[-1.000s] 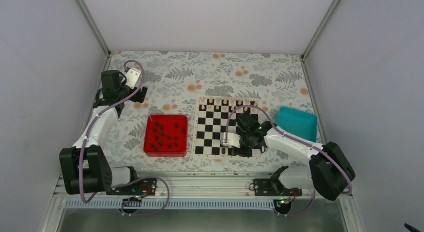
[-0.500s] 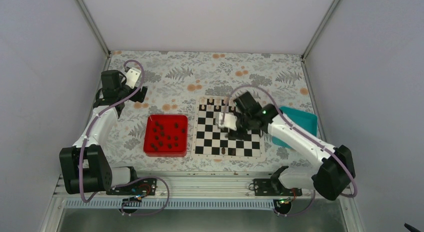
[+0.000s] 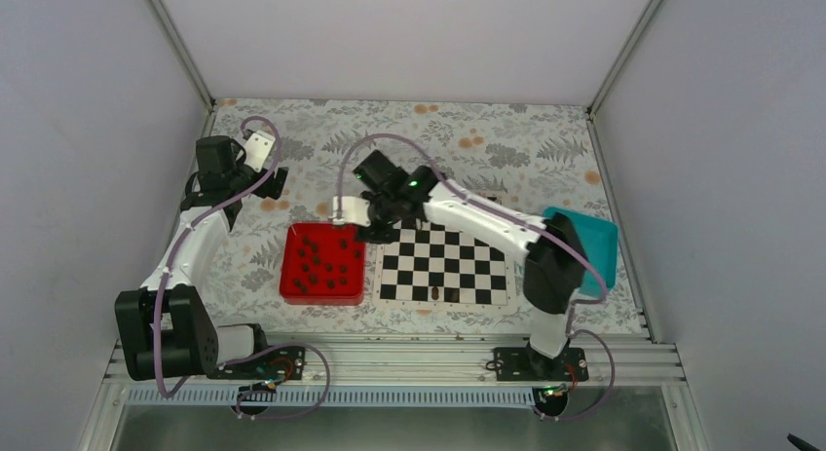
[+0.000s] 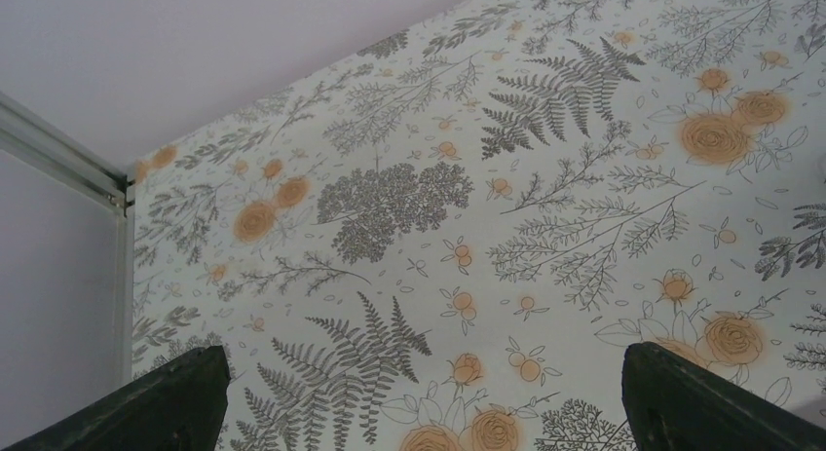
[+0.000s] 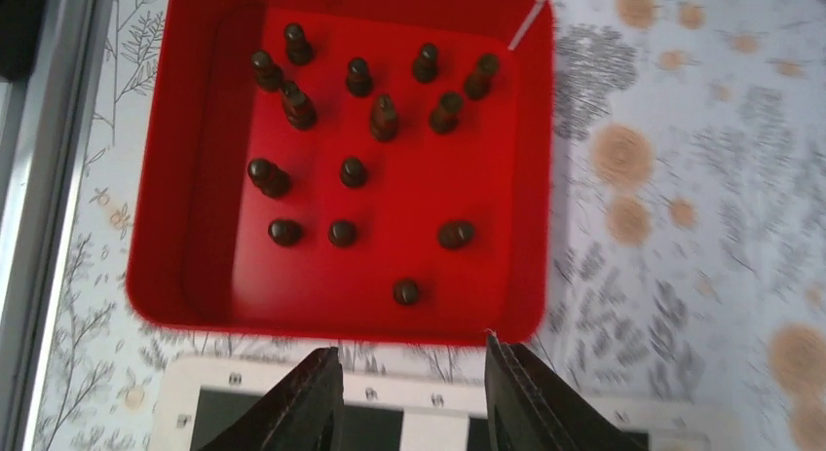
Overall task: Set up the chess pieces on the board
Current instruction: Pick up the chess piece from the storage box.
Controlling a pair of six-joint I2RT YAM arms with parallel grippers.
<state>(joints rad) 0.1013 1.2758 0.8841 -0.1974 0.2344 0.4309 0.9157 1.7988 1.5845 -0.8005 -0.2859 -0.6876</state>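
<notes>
Here, our right claw hangs part-open and empty, jaws apart as if to take a piece. Just beneath it lies the board edge. Just ahead, the tray holds the dark pieces, likely the next pick. Our left claw, wide open, idles well apart.

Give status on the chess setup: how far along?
Done: light chess pieces stand on the board, far rows, and two dark ones, near row. In hand: nothing; right gripper hovers open near the red tray. Remaining: about fourteen pieces in that tray; left gripper idle, open.
</notes>
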